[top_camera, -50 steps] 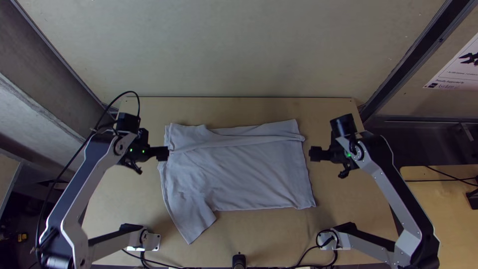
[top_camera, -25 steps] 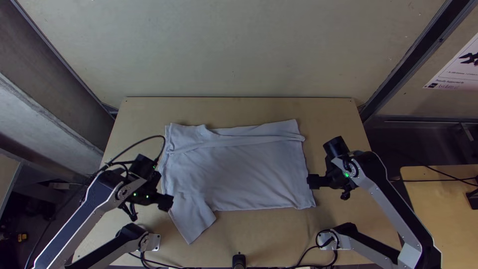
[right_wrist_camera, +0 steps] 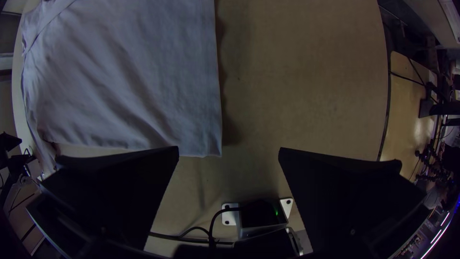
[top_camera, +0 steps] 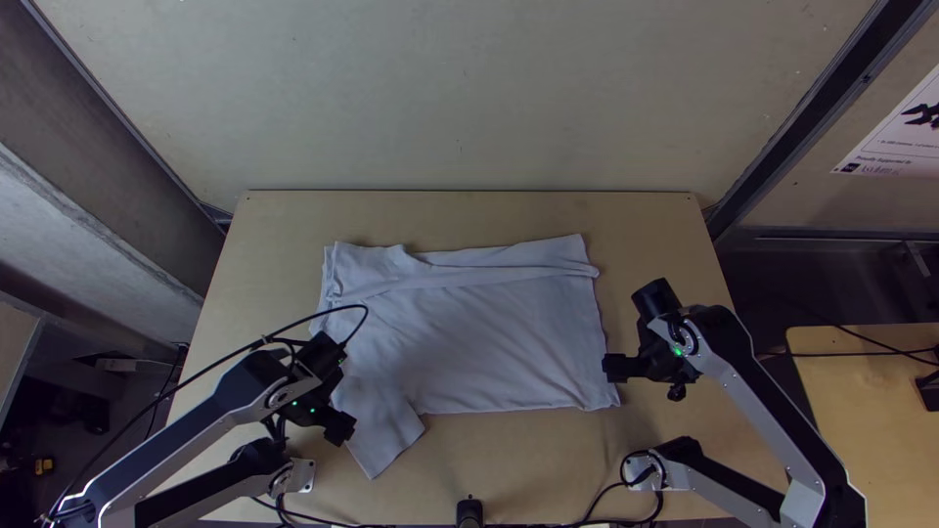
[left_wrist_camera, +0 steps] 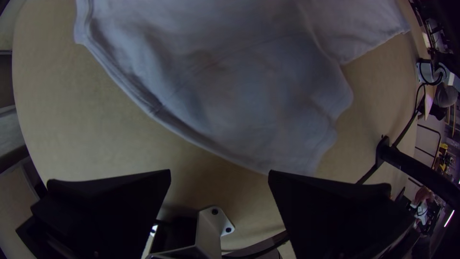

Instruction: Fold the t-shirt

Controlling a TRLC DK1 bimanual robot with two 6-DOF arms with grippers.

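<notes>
T-shirt is lying mid-frame in the top view, mostly flat, a long overlapped band running across its upper part and a sleeve pointing to lower left. Left gripper is hovering at the sleeve's outer edge, lower left of frame, its fingers standing wide with nothing between them. Right gripper is sitting at the shirt's right side, just above the lower right corner, fingers also wide and not gripping cloth. Table is showing all round. Step in hand is probably lining up for a fold from the lower edge, sleeve likely going in first. Doing it well is meaning: left getting low by the sleeve end, pinching all its layers near the tip, lifting only a little and laying it inward without dragging the body; right minding the corner, not nudging the hem into creases. Versus the earliest frame, left gripper is now sitting lower in the picture, down from the shirt's upper left side to the sleeve; right is lower too and closer to the cloth. Shirt's layout is looking unchanged.
</notes>
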